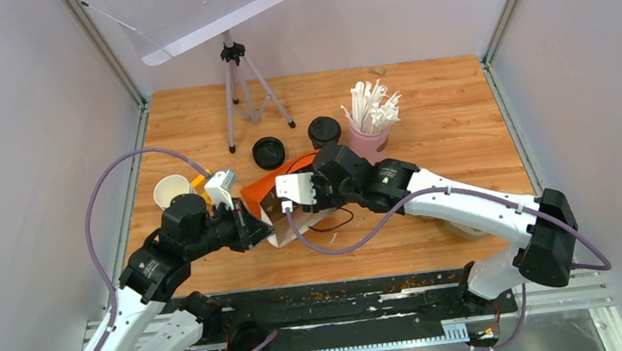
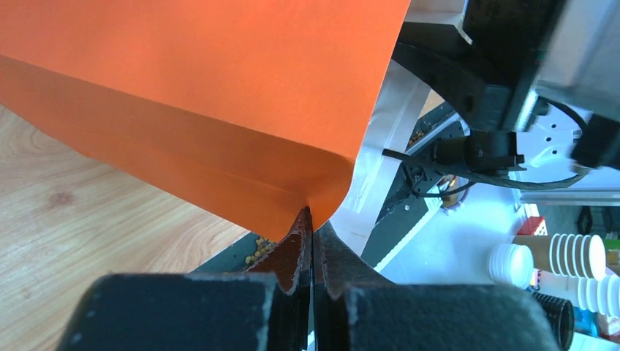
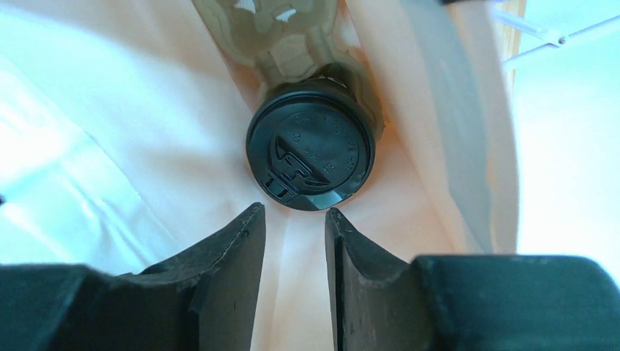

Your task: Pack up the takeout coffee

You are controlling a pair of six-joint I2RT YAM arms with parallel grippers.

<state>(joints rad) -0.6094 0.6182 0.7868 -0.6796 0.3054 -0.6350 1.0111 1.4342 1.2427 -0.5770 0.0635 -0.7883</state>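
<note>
Bright, even light — wrist views glare white, foreground soft.

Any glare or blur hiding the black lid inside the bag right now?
Right wrist view: the round black plastic lid is sharp, lit warm through the orange paper bag; the right gripper is blurred close up, and the frame edges blow out white. Left wrist view: the bag is crisp, the left gripper soft, the background overexposed. Top external view: evenly lit and sharp.

Lid (image 3: pixel 311 150) hides cup body — pulp tray (image 3: pixel 289 33) cut off at top.
</note>
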